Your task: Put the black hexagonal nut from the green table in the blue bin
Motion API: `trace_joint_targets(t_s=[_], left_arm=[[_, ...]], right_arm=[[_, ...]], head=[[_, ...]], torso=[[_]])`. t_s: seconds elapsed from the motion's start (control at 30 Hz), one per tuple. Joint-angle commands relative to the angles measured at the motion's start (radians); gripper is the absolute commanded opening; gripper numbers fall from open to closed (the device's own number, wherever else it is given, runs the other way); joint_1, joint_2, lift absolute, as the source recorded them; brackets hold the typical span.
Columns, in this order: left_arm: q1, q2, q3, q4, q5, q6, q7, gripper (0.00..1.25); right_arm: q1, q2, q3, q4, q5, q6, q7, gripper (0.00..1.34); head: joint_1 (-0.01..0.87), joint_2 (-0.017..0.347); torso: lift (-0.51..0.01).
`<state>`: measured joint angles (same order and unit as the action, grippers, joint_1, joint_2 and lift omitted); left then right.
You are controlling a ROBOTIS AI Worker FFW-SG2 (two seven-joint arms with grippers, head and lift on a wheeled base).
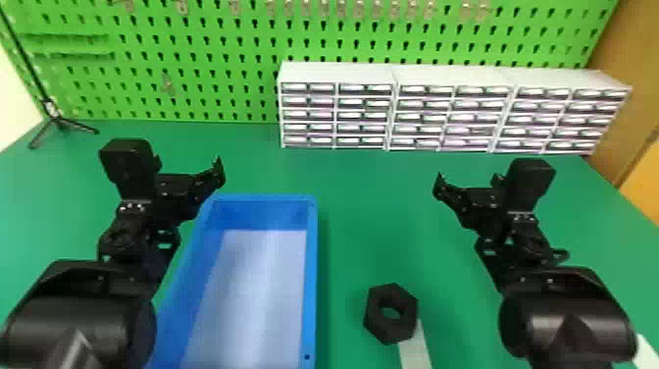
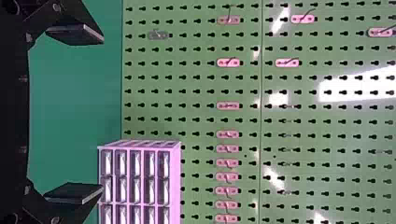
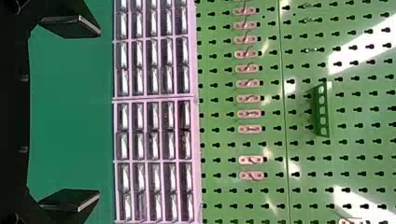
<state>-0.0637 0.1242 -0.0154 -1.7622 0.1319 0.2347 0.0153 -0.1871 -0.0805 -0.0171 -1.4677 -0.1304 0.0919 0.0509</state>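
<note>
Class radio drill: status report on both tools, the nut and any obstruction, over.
Left tool and right tool open, empty. Black nut right of blue bin. White strip at nut's edge, possible snag.

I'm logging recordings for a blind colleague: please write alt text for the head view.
A black hexagonal nut sits at the green table's near side, right of a blue bin. The left gripper hovers near the bin's far left corner, the right gripper farther right; behind, white drawers stand before a green pegboard.
</note>
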Motion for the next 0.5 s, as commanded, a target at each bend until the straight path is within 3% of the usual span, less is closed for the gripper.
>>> trace_joint_targets(t_s=[0.0,0.33,0.47], left_arm=[[0.001,0.0,0.003,0.0,0.002,0.0,0.0,1.09],[0.004,0.0,0.003,0.0,0.002,0.0,0.0,1.09],[0.002,0.0,0.002,0.0,0.003,0.0,0.0,1.09]], right_arm=[[0.0,-0.002,-0.003,0.0,0.0,0.0,0.003,1.25],[0.003,-0.002,-0.014,-0.005,0.0,0.009,0.024,1.25],[0.005,-0.004,-0.032,-0.02,0.005,0.042,0.063,1.25]], head=[[0.683,0.028],[0.683,0.028],[0.683,0.028]], torso=[[-0.096],[-0.096],[-0.096]])
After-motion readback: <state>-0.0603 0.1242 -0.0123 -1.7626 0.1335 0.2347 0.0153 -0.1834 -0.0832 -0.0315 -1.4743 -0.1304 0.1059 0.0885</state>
